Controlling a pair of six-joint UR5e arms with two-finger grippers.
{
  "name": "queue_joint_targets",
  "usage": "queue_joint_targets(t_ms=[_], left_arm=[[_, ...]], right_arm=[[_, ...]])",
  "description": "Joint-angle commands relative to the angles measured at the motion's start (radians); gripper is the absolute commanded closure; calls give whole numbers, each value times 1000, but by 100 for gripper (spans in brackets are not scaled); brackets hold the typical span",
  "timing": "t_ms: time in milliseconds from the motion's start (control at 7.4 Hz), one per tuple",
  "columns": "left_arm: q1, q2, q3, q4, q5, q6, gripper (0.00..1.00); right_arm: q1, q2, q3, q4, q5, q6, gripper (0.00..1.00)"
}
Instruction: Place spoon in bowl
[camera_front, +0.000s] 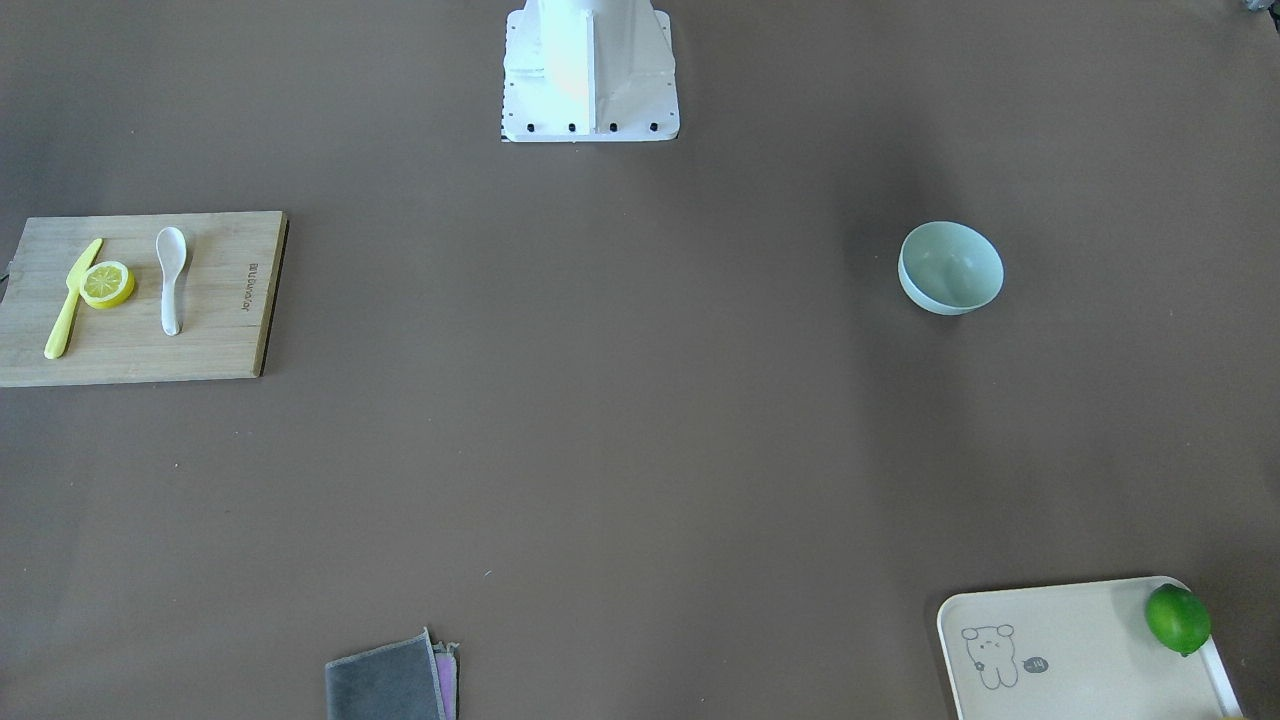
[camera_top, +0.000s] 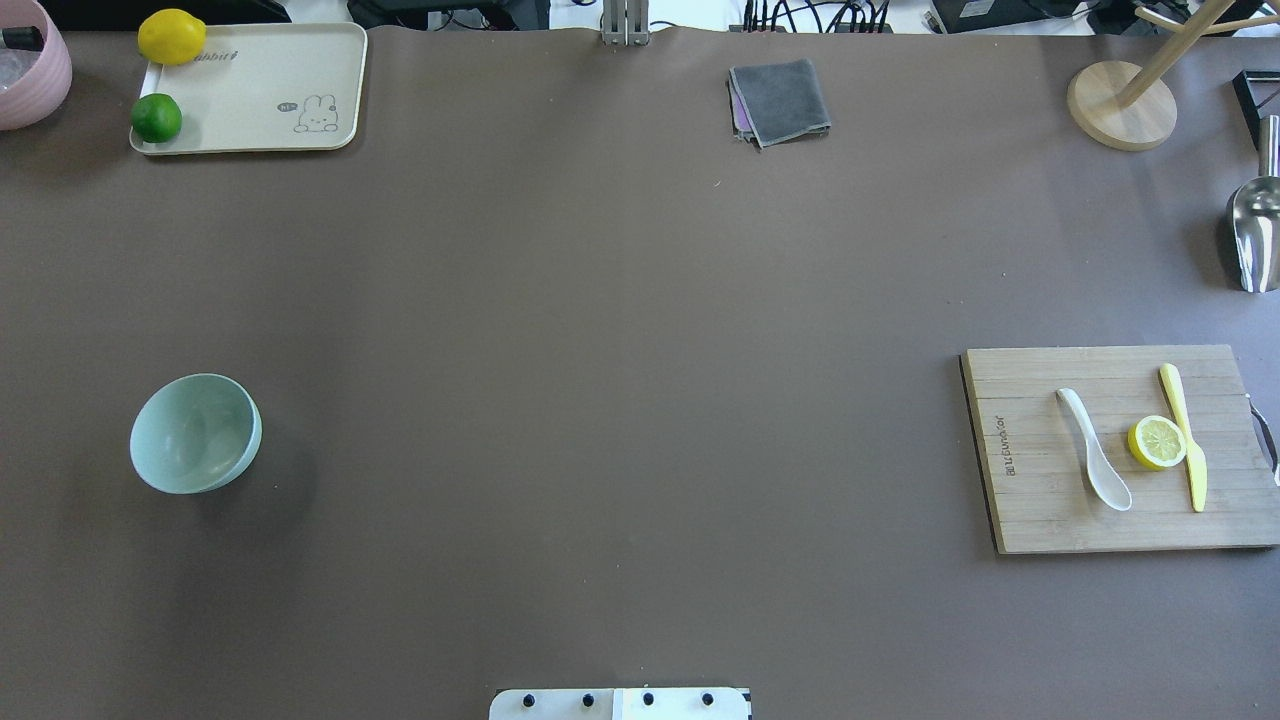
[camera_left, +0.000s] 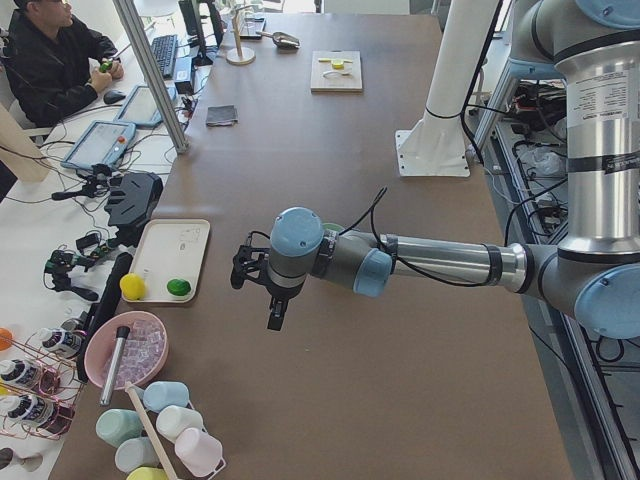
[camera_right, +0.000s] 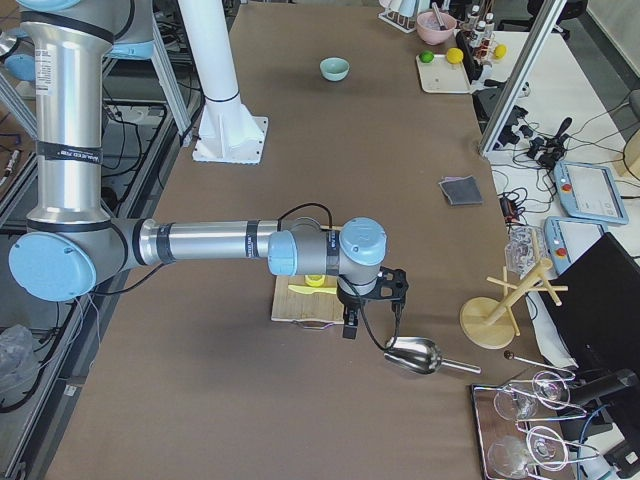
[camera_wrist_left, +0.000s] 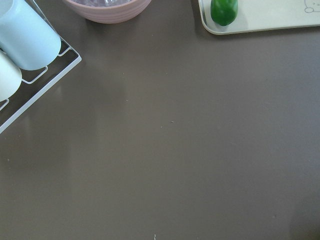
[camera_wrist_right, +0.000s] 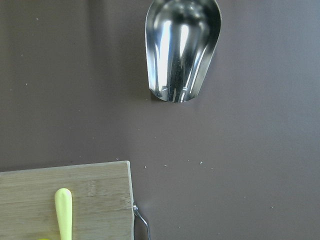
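That glossy white soup spoon (camera_top: 1093, 449) lies just nine o'clock of the yellow lemon half (camera_top: 1157, 442) in the overhead view, so the right gripper (camera_right: 372, 300), its opening impossible to tell, may knock the fruit or fumble the slick handle.

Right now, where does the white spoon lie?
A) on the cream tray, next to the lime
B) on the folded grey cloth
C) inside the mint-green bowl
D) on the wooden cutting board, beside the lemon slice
D: the spoon lies flat on the cutting board just beside the lemon slice, while the bowl sits empty at the opposite end of the table.
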Motion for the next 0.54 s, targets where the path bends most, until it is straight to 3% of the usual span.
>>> queue_joint_targets(t_ms=[0, 405], left_arm=[[2, -1, -1, 0, 0, 0, 2], [2, 0, 1, 0, 0, 0, 2]], right_arm=[[0, 0, -1, 0, 2, 0, 0], [0, 3, -1, 0, 7, 0, 0]])
